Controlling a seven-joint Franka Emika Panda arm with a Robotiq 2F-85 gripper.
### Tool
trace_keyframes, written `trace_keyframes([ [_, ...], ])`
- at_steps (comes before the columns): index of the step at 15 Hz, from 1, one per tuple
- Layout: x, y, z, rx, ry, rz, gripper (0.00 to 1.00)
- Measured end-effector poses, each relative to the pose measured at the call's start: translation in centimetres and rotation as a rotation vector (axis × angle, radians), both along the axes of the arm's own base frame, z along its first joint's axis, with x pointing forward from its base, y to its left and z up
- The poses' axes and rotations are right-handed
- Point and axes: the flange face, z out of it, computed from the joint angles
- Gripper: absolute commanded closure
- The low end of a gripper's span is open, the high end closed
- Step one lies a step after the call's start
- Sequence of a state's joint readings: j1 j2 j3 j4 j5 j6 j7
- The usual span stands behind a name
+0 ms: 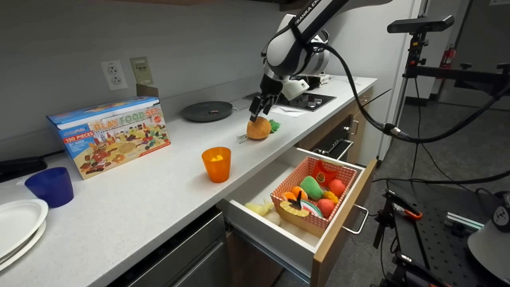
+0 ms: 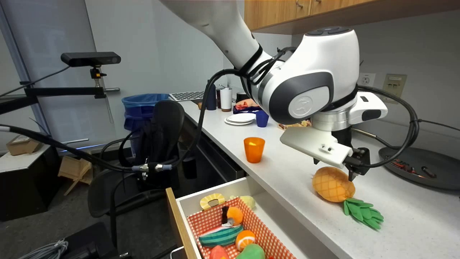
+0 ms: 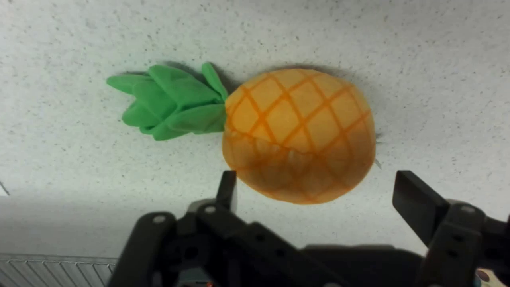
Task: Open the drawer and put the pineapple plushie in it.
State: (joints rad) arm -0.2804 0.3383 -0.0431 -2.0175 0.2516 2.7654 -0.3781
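The pineapple plushie (image 1: 259, 129) lies on its side on the white counter, with its orange body and green leaves visible in both exterior views (image 2: 332, 185) and the wrist view (image 3: 299, 119). My gripper (image 3: 316, 177) is open, its fingers spread wider than the body. It is over the plushie, with nothing held. The gripper also shows in both exterior views (image 1: 259, 113) (image 2: 335, 169). In the wrist view one fingertip overlaps the plushie's edge; I cannot tell if they touch. The drawer (image 1: 346, 223) is pulled open below the counter, its silver handle (image 1: 361, 221) facing out.
A checkered basket (image 1: 305, 227) of toy food fills much of the drawer; a few loose toys lie beside it. An orange cup (image 1: 217, 165) stands near the counter edge. A fork (image 1: 241, 138), black pan (image 1: 207, 111), play food box (image 1: 115, 133) and blue cup (image 1: 50, 187) also sit there.
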Motion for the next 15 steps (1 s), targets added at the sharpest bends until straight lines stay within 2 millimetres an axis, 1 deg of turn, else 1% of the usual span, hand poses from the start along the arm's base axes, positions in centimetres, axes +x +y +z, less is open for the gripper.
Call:
trace_keyframes([
  [2,0.5,-0.7,-1.1,0.004,0.01,-0.002,0.0],
  [4,1.0,-1.2,-2.0,0.011,0.019,-0.004,0.26],
  [7,1.8,-1.2,-2.7,0.022,0.026,0.002,0.51],
  [11,2.0,-1.3,-2.6,0.026,0.025,-0.003,0.77],
  [12,1.9,-1.3,-2.5,0.031,0.031,-0.003,0.86],
  [14,1.3,-0.9,-2.2,0.046,0.055,0.003,0.99],
  [15,0.8,-0.3,-2.1,0.06,0.074,0.01,0.99],
])
